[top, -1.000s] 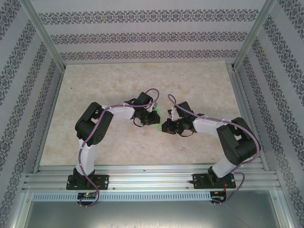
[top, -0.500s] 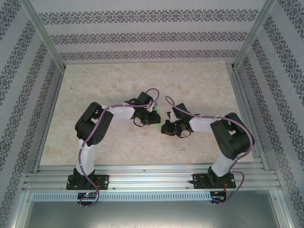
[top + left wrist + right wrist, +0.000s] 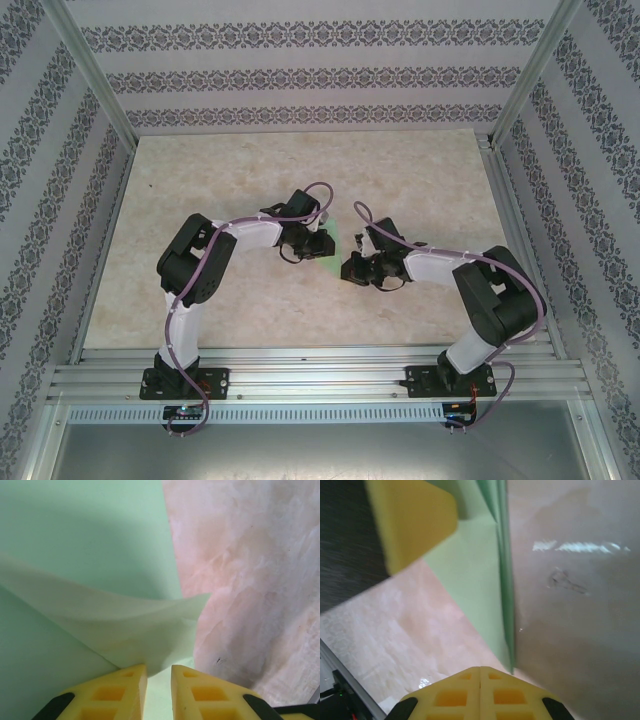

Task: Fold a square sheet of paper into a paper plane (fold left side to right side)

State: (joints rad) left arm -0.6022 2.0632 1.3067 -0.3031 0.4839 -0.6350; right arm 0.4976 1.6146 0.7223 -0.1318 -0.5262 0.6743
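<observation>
Top view: your two arms met over the middle of the bench [image 3: 250, 170], with the left fingers [image 3: 322, 247] and right fingers [image 3: 350, 268] close together. A sliver of the square sheet of paper [image 3: 335, 250] showed pale green between them.

Left wrist view: the sheet lay flat on the bench, and one flap [image 3: 115, 625] curled up and reached down to the fingertips. The left fingers stood a narrow gap apart. You could not tell whether they pinched the flap.

Right wrist view: the right fingers were pressed together, holding nothing, just beside a creased, layered edge of the sheet.

The job looked partway done: some folds made, one fold in hand, no slim dart yet. No container figured here.
</observation>
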